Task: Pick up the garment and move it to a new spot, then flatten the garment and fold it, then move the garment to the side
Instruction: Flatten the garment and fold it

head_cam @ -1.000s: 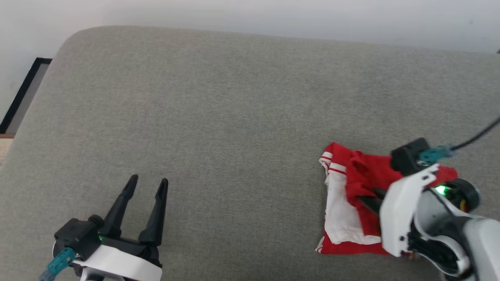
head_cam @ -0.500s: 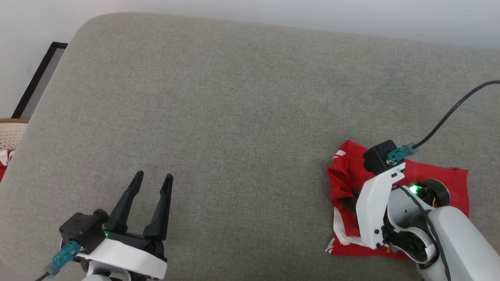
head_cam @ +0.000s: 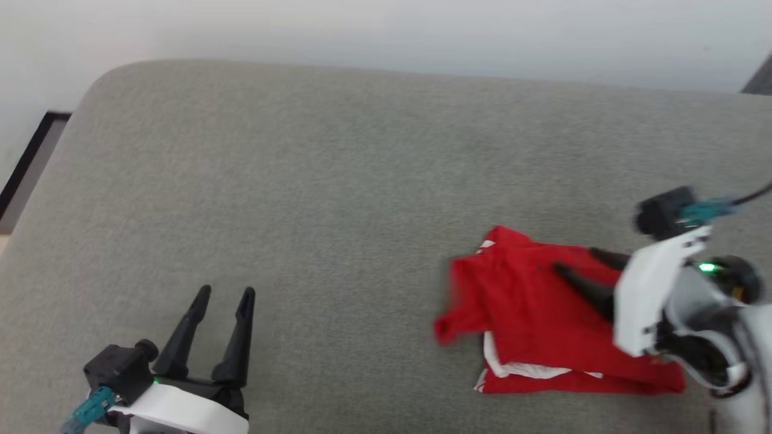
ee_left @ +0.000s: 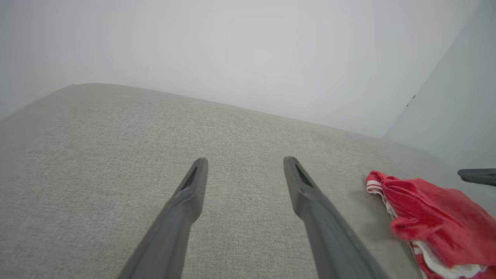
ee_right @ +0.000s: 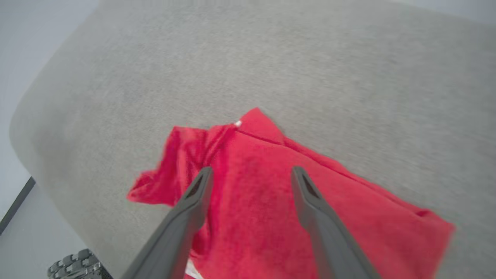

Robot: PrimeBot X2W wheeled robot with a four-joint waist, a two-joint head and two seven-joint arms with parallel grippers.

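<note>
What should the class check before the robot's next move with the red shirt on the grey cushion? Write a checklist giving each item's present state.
1. Right gripper jaws open above the garment: ok.
2. Garment clamped for a move: not ok.
3. Fold tidy: not ok, a rumpled part sticks out on its left.
4. Left gripper open, apart from the garment: ok.
5. Right jaws touching the cloth: no.
</note>
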